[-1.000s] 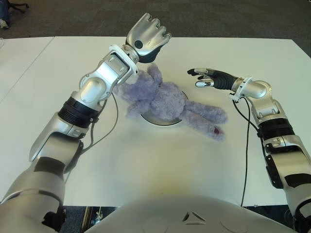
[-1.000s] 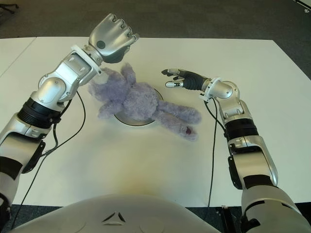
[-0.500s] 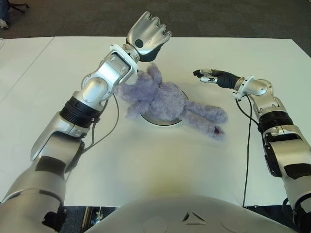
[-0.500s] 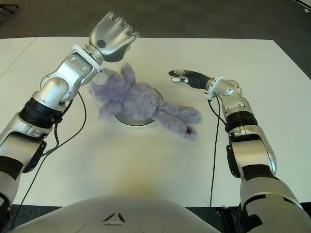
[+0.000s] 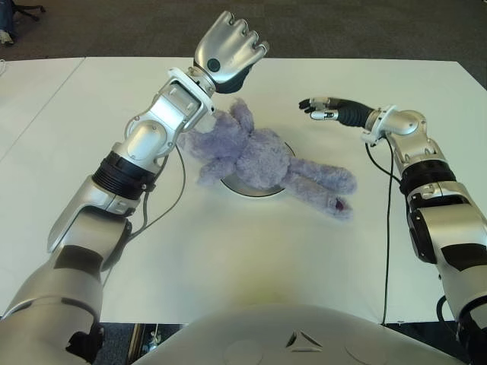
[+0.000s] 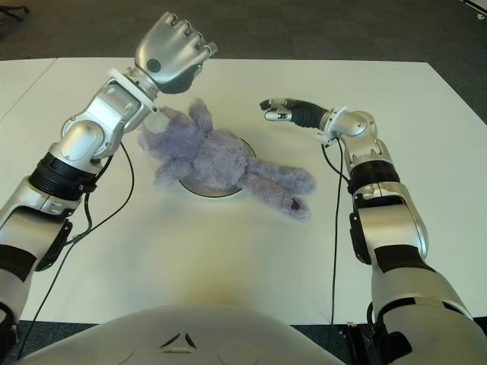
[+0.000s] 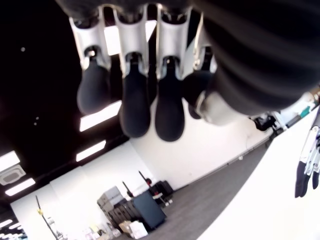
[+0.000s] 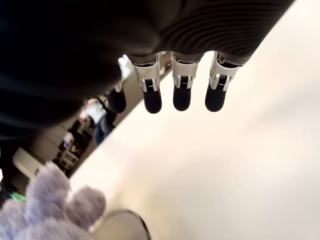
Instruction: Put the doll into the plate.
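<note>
left hand (image 5: 228, 47): raised above the bench, up past the doll's head, palm turned away; fingers (image 7: 135, 102) loosely curled, close together, nothing in them; clear of the doll
right hand (image 5: 329, 109): over the bench on the right of the doll, beyond its legs, pointing toward the left; fingers (image 8: 182, 97) stretched out, slightly apart, holding nothing; not touching the doll
doll (image 5: 259, 158): purple plush bear, lying flat, torso over the plate; head toward the left hand, hanging past the plate's rim onto the bench; legs stretch right and toward the robot, off the plate, feet on the bench; dark mark on one foot
plate (image 5: 259, 190): round, pale, flat on the bench near the middle; mostly hidden under the doll, only the near rim and a bit of the far right rim show
bench (image 5: 251, 258): white, wide; a seam runs along its left part
cables (image 5: 176, 194): dark, one hanging from each forearm down to the bench
floor (image 5: 342, 30): dark carpet beyond the far edge of the bench
room behind, left wrist view: white wall, ceiling lights, dark crates and gear far off, too small to tell
</note>
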Tool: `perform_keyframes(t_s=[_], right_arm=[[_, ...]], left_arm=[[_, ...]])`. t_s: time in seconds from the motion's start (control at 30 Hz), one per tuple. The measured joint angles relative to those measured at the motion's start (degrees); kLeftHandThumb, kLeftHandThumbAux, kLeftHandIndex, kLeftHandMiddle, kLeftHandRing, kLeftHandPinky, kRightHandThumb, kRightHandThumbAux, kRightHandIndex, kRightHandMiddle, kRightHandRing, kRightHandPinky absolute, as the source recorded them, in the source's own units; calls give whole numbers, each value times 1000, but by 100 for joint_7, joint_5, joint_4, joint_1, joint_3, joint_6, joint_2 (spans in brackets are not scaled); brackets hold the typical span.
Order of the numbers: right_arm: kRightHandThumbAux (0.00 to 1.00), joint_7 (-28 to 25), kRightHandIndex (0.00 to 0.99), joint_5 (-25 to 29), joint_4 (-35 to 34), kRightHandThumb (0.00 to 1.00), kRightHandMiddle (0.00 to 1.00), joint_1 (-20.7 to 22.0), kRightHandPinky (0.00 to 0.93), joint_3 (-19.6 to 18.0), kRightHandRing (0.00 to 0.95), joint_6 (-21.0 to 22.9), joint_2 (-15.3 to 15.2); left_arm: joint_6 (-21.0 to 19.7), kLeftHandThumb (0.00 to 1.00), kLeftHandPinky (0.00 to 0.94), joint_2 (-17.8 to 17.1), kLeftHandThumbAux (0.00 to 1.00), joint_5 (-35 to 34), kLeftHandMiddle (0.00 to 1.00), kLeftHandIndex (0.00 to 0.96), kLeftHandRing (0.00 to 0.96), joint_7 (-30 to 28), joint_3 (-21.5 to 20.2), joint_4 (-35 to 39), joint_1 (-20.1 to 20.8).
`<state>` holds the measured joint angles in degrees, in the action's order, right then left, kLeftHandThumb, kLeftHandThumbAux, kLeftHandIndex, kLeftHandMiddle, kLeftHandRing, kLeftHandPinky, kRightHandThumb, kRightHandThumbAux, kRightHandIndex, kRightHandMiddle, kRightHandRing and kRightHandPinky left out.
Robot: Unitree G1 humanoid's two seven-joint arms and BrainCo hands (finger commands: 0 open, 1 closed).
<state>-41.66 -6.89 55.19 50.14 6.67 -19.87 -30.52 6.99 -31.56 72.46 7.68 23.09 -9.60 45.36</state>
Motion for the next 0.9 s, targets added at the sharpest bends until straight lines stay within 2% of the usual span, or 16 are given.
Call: perform_keyframes(t_s=[0.07,0.1,0.17,0.27,0.3,0.33,0.37,0.47,0.5,0.67,0.73,0.87,0.9], right_arm=[[417,161,0,92,149,36,0,138,0,-162,0,-1,8],[461,222,0,148,233,9,0,205,0,-240,0,0,8],[487,327,0,269,479,1,0,329,0,-415,0,3,7],[494,497,0,419,865,0,0,491,0,-679,0,12,10],[521,539,0,454,955,0,0,525,0,-742,0,12,10],[529,570,0,484,1028,0,0,546,0,-800,0,12,13],[565,614,0,522,1088,0,0,558,0,-862,0,12,20],[577,863,0,757,1245,0,0,570,0,-1172,0,12,116],[608,931,0,811,1272,0,0,571,0,-1237,0,12,144],[684,1380,5,1038,1386,0,0,571,0,-1603,0,-21,286],[725,1570,11,1113,1418,0,0,571,0,-1736,0,-66,330],[746,1848,14,1219,1465,0,0,574,0,-1972,0,-180,386],[761,1886,16,1238,1475,0,0,577,0,-2020,0,-203,395]], left_arm=[[78,363,577,-111,567,-188,620,267,625,224,-125,-377,138],[128,284,473,-180,561,-294,503,222,504,312,-204,-570,219],[261,245,425,-297,567,-600,456,192,458,442,-369,-981,392],[460,237,415,-420,569,-1102,447,185,450,681,-637,-1650,684],[499,191,331,-454,573,-1217,371,150,367,757,-681,-1810,763],[527,173,295,-479,574,-1318,337,138,328,829,-719,-1962,828],[577,106,231,-485,579,-1431,275,105,263,913,-752,-2109,892],[749,81,210,-395,581,-1764,255,94,242,1264,-845,-2761,1106],[786,27,153,-359,574,-1832,206,75,194,1361,-847,-2925,1160],[1035,0,79,-60,536,-2441,114,43,96,1830,-971,-4003,1416],[1172,0,61,46,536,-2767,85,30,63,1888,-1115,-4343,1483],[1460,0,59,167,542,-3407,73,24,50,1882,-1381,-5015,1650],[1519,0,56,169,568,-3517,64,22,44,1877,-1421,-5153,1680]])
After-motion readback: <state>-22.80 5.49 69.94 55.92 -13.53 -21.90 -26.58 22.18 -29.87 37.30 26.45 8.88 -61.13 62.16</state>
